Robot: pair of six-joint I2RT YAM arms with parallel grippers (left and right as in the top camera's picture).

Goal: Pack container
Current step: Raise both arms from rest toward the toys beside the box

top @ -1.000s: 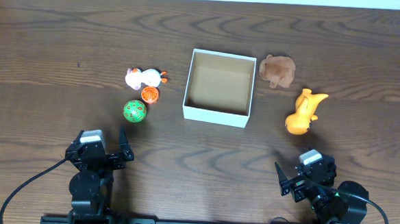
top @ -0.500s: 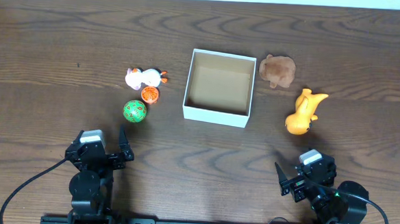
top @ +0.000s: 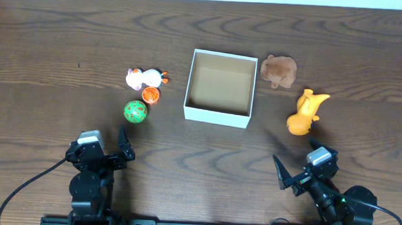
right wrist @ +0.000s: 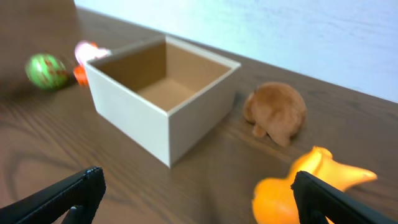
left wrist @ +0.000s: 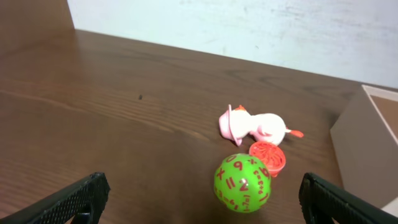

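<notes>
The container (top: 219,115), a white square box with a tan inside, stands open and empty at the table's middle; it also shows in the right wrist view (right wrist: 130,115). Left of it lie a pink-white toy (top: 146,77), an orange disc (top: 150,95) and a green ball with red numbers (top: 135,112), also in the left wrist view (left wrist: 242,183). Right of it lie a brown plush toy (top: 279,70) and an orange toy (top: 306,112). My left gripper (top: 109,148) is open and empty near the front edge. My right gripper (top: 296,164) is open and empty, just in front of the orange toy (right wrist: 311,186).
The dark wooden table (top: 52,63) ends at a pale wall along the back. The arms' bases and cables sit at the front edge.
My right gripper has moved forward and turned a little toward the orange toy. The left gripper has barely shifted. The toys and the box have not moved.
</notes>
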